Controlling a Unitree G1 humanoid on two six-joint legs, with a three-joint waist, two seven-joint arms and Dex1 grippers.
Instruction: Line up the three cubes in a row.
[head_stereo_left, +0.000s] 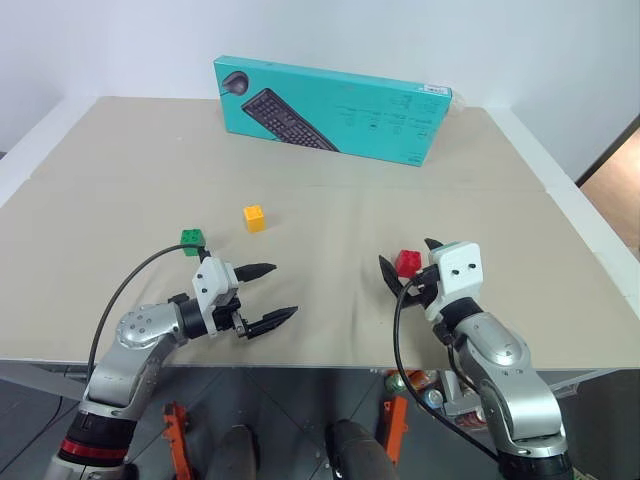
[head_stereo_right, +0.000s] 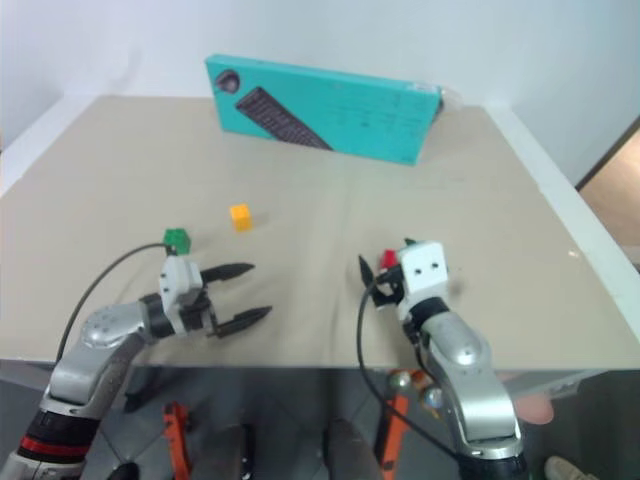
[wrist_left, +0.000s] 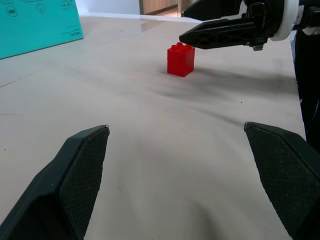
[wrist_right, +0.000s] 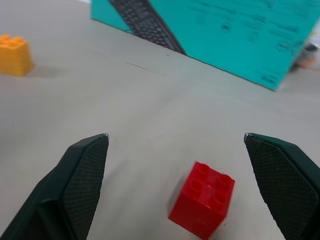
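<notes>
From my head camera, I am looking over a beige table (head_stereo_left: 330, 210) with a teal keyboard box (head_stereo_left: 335, 108) standing at its far side. My left gripper (head_stereo_left: 272, 292) is hovering low over the near part of the table with its two black fingers spread wide and nothing between them. The green cube (head_stereo_left: 192, 240) is sitting just beyond that gripper, and the yellow cube (head_stereo_left: 254, 217) is lying a little farther off, to the right of the green one. My right gripper (head_stereo_left: 405, 268) is also standing open, with the red cube (head_stereo_left: 408, 262) resting on the table between its fingers.

In my left wrist view, the red cube (wrist_left: 180, 59) is standing upright ahead, with a finger of my right gripper just beside it.

In my right wrist view, the red cube (wrist_right: 202, 199) is sitting between my spread fingers (wrist_right: 80, 172), untouched, turned slightly askew.
</notes>
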